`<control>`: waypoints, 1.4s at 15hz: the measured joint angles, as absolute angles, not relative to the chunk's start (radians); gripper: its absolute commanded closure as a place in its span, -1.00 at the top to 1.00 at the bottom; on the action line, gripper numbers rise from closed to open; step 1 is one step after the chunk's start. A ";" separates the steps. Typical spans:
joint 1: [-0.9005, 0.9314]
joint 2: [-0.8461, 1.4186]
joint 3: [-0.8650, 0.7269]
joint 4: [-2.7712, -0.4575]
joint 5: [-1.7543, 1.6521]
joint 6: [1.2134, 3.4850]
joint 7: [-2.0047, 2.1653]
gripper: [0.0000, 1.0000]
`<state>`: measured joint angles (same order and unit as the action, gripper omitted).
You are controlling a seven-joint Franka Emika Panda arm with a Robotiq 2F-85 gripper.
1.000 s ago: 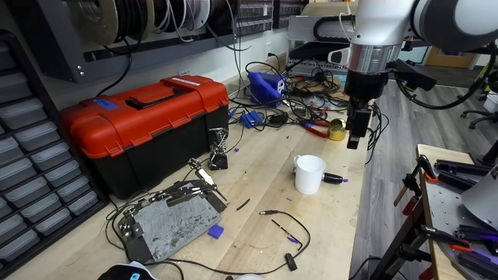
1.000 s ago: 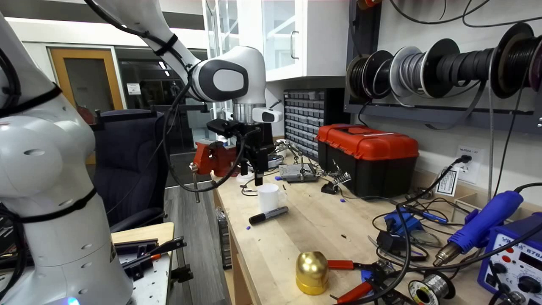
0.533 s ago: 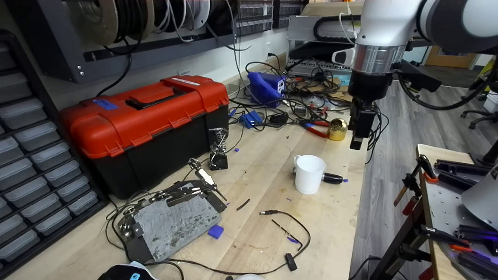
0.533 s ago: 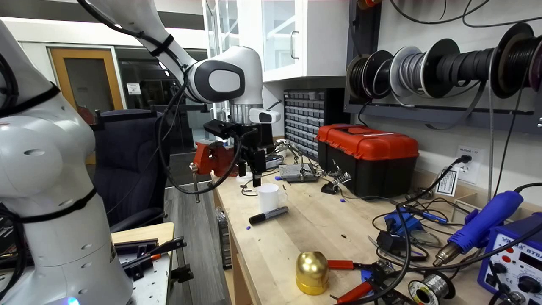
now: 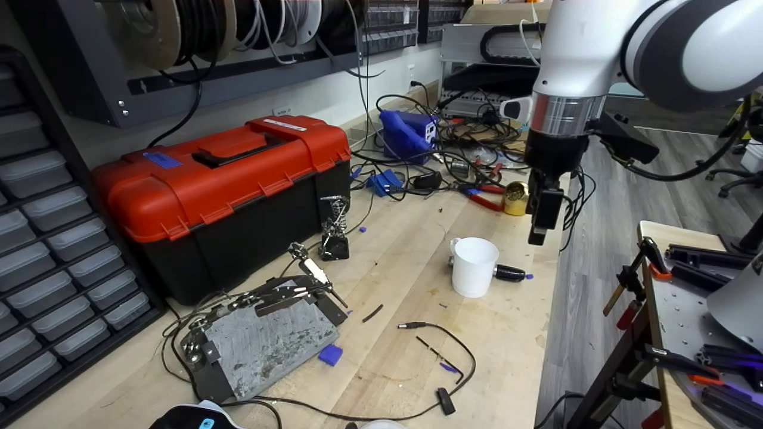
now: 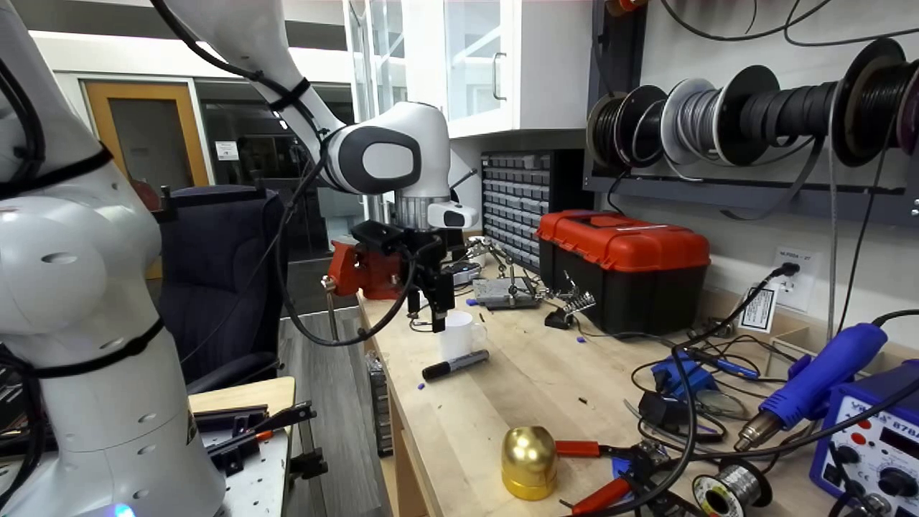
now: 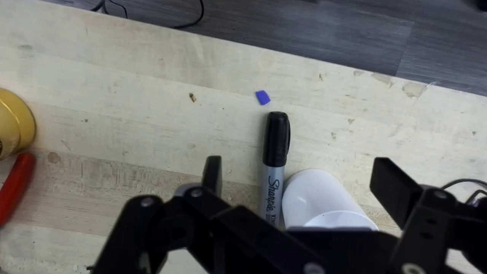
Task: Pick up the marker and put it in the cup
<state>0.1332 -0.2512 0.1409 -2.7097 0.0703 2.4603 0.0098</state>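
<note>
The marker (image 7: 274, 152), grey with a black cap, lies on the wooden bench beside the upright white cup (image 7: 317, 194). In an exterior view the marker (image 6: 454, 365) lies in front of the cup (image 6: 452, 341), which has a small handle. In an exterior view the cup (image 5: 474, 268) hides the marker's middle, and its black cap (image 5: 509, 273) sticks out. My gripper (image 7: 298, 177) is open and empty, above the bench. In the wrist view its fingers lie either side of the marker and cup, and its body hides their lower parts. The gripper also shows in both exterior views (image 5: 536, 237) (image 6: 426, 323).
A gold tip cleaner (image 6: 529, 463) and red-handled pliers (image 6: 578, 449) lie on the bench. The red toolbox (image 5: 226, 185) stands by the wall. A soldering holder (image 5: 268, 339) and cable (image 5: 471, 357) lie nearby. The bench edge (image 7: 266, 47) runs close past the marker's cap.
My gripper first shifts slightly sideways toward the bench edge, then comes back and lower, nearer the cup and marker. The fingers stay apart. The marker and cup have not moved.
</note>
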 measured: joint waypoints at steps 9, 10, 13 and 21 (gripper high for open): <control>0.133 -0.156 0.141 -2.726 0.049 2.604 0.002 1.00; 0.133 -0.144 0.141 -2.728 0.049 2.618 0.000 1.00; 0.133 -0.111 0.141 -2.734 0.049 2.666 -0.013 1.00; 0.134 -0.051 0.141 -2.739 0.052 2.742 -0.055 1.00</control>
<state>0.1335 -0.0507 0.1406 -2.7392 0.0521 2.7423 -0.0554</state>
